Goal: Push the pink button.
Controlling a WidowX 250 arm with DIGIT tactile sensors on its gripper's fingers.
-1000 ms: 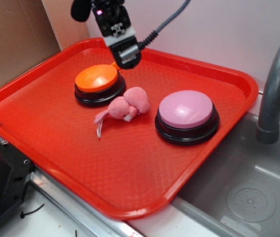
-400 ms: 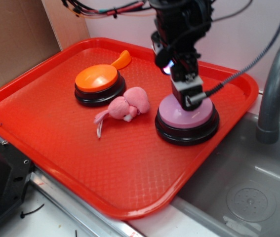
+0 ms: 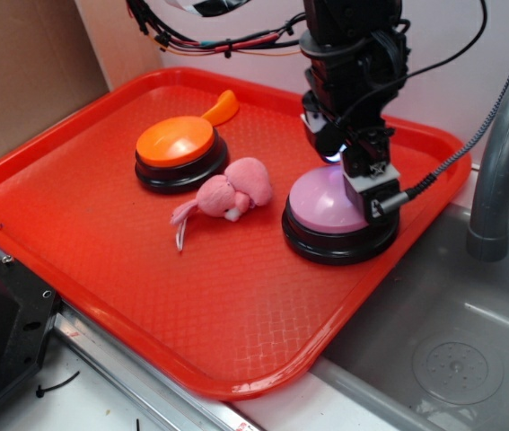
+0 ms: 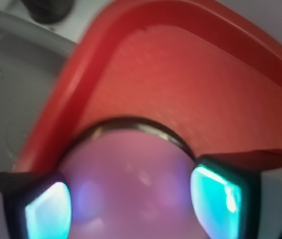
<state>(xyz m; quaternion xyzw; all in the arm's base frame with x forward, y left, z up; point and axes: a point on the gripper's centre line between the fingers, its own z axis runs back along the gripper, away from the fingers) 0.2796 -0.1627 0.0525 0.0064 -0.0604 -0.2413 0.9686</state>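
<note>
On red tray [image 3: 74, 189]: domed lilac pink button [image 3: 321, 202]

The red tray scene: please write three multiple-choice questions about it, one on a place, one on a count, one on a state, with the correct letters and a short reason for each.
1. Where does the pink plush toy lie?
A. Between the orange button and the pink button
B. In the sink
C. On top of the orange button

2. How many round buttons stand on the red tray?
A. One
B. Two
C. Three

3. How are the fingers of the hand?
A. Shut on the toy
B. Shut on the faucet
C. Apart, over the pink dome

Answers: 1 A, the toy sits between the orange button and the pink button. 2 B, only those two show. 3 C, the wrist view shows two fingertips spread over the dome.
</note>
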